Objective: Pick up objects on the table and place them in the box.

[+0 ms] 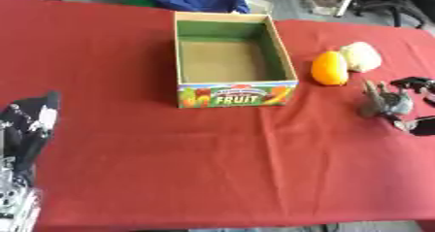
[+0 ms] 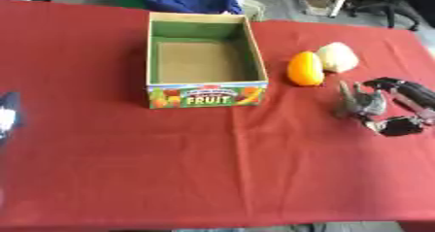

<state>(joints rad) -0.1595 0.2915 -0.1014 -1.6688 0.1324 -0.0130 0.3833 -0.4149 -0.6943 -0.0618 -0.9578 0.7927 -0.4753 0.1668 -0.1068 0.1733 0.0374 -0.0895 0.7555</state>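
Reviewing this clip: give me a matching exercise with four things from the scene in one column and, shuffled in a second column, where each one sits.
Things:
1. box
2. orange fruit
3. pale fruit
4. right hand

Places:
A. farthest right of the two fruits, touching the other
B. table middle, nothing inside
C. over the cloth near the right edge, holding nothing
D. on the cloth just right of the container

Pairs: 1-B, 2-D, 3-A, 4-C

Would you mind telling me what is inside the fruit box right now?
Nothing shows inside the box: only its bare brown floor and green inner walls. The front wall hides a strip of floor just behind it. The orange fruit and the pale item lie outside, to its right.
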